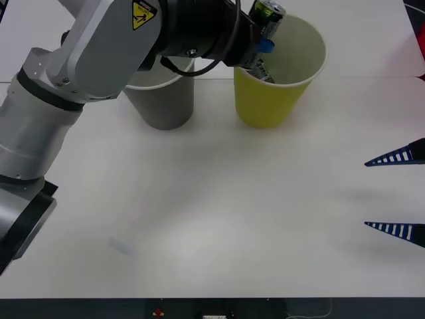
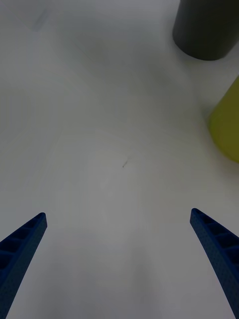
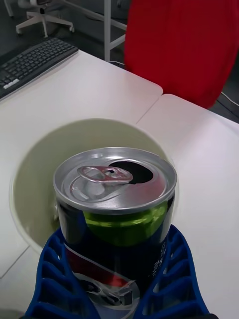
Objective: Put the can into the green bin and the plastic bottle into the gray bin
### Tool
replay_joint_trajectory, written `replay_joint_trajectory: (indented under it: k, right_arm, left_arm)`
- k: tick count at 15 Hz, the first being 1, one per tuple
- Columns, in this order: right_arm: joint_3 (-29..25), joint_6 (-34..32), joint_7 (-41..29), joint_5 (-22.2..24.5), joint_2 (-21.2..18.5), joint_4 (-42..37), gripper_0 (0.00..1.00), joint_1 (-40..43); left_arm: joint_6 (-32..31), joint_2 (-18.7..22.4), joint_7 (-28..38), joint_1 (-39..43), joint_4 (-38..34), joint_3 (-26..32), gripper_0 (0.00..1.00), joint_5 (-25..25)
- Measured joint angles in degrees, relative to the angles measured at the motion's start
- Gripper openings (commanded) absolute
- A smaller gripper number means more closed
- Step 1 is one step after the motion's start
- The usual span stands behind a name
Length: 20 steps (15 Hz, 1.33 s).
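can [image 3: 115, 209] (claw-held [image 1: 260, 48]) over green bin [image 1: 272, 106]

a yellow warning triangle sticker [image 1: 143, 13] sits on the left arm [image 1: 99, 46].

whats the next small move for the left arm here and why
Probably open the left gripper and let go. It holds the can right above the mouth of the green bin, so the can should drop inside. The right gripper waits open at the table's right edge.
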Motion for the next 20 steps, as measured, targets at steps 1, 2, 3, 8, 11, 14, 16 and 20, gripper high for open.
replay_joint_trajectory:
  k: [1,2,3,8,11,14,16,20]
  right_arm:
    - [0.0,0.0,0.0,0.0,0.0,0.0,1.00,0.0]
    - [0.0,0.0,0.0,0.0,0.0,0.0,1.00,0.0]
    - [0.0,0.0,0.0,0.0,0.0,0.0,1.00,0.0]
    - [0.0,0.0,0.0,0.0,0.0,0.0,1.00,0.0]
    - [0.0,0.0,0.0,0.0,0.0,0.0,1.00,0.0]
    - [0.0,0.0,0.0,0.0,0.0,0.0,1.00,0.0]
    - [0.0,0.0,0.0,0.0,0.0,0.0,1.00,0.0]
    - [0.0,0.0,0.0,0.0,0.0,0.0,1.00,0.0]
  left_arm:
    - [1.8,-1.3,0.0,-2.3,3.9,-1.0,0.00,-0.7]
    - [4.3,-2.5,-0.1,-4.6,8.3,-2.3,0.00,-1.1]
    - [6.8,-3.3,-0.1,-6.5,12.0,-3.6,0.00,-1.2]
    - [15.9,-6.1,-1.4,-11.1,24.1,-8.7,0.24,-0.8]
    - [16.4,-6.2,-2.3,-11.2,24.8,-8.8,1.00,-1.0]
    - [16.4,-6.2,-3.3,-11.2,24.8,-8.8,1.00,-1.0]
    - [16.4,-5.8,-4.2,-11.1,24.3,-8.8,1.00,-0.4]
    - [16.4,0.2,-8.9,-6.7,16.4,-8.0,1.00,5.8]
